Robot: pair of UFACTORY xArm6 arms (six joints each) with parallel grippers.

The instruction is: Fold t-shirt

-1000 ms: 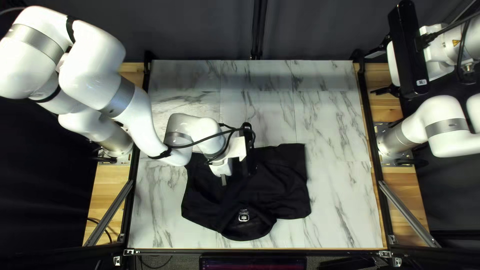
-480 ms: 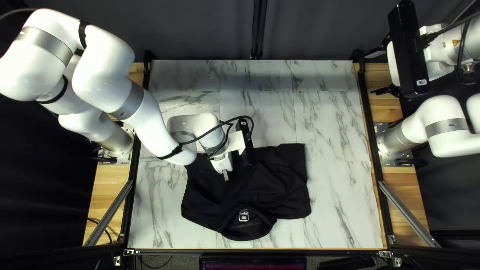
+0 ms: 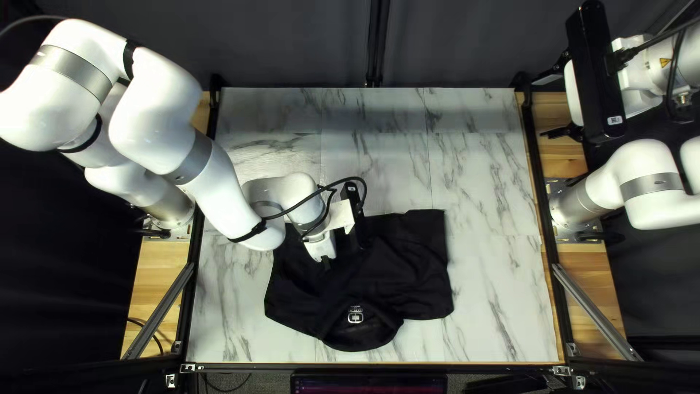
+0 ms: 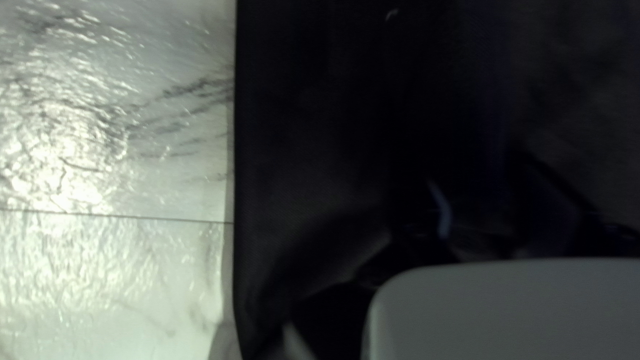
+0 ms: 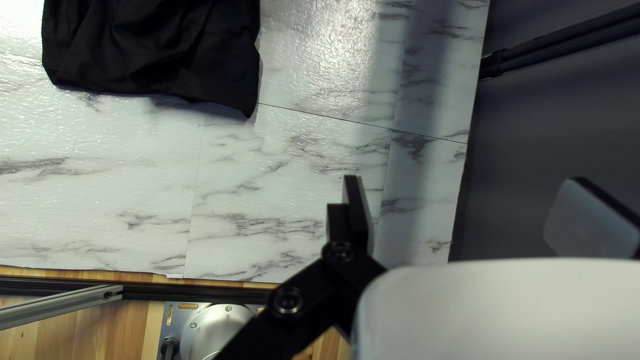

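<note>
The left gripper [image 3: 327, 265] is low at the t-shirt [image 3: 415, 281], beyond its collar [image 3: 359, 337] and toward the left arm's base; whether it is spread or pinching cloth I cannot tell. The right gripper [image 5: 467, 183] is spread wide with nothing pinched, well apart from the collar. The t-shirt lies on the marble-patterned table [image 3: 496, 321], its collar toward the near edge; the body beyond the collar looks short, so I judge it may be partly folded, though bunching could explain that too; the parts either side of the collar still reach outward; turning them in, making a final fold and smoothing creases probably remain, so the job looks far from finished.
</note>
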